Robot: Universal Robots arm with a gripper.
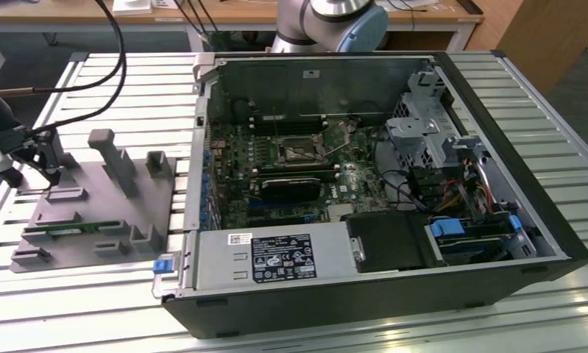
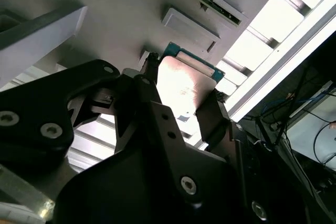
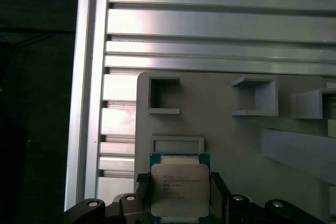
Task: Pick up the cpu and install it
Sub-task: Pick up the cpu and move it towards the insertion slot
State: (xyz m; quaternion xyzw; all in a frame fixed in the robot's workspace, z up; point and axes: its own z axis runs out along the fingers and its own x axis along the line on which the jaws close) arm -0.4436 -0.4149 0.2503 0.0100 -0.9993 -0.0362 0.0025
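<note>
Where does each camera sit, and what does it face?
Exterior view: off the arm, above the open computer case; arm behind, hand at the exterior view's left.
First wrist view: on the wrist, facing the grey fixture; fingers show.
Second wrist view: on the wrist, along the fingers.
Both wrist views share the gripped cpu.

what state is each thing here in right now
cpu: held at two opposite edges, silver top facing the first wrist view
end effector: shut on the cpu, over the gray fixture
memory stick: lying in the gray fixture, untouched
computer case: on its side, side panel off, motherboard exposed
</note>
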